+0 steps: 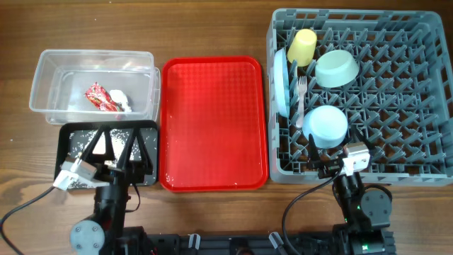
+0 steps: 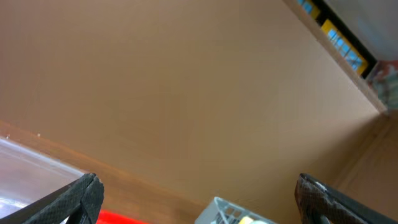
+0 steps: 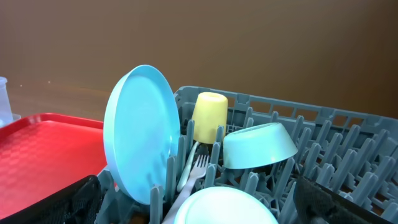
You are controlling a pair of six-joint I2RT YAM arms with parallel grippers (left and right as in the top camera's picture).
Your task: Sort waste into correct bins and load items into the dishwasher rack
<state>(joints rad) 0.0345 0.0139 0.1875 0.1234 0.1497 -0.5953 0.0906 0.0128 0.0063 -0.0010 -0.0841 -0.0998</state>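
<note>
Both sets of jaws are spread wide with nothing in them: left gripper [image 1: 117, 138] over the black tray [image 1: 71, 134] at the near left, right gripper [image 1: 338, 149] at the near edge of the dishwasher rack [image 1: 425, 42]. The light blue plate [image 3: 140, 124] stands on edge along the rack's left side. It looks stiff, light and slick to me, so I'd pinch the top rim, not the face.
</note>
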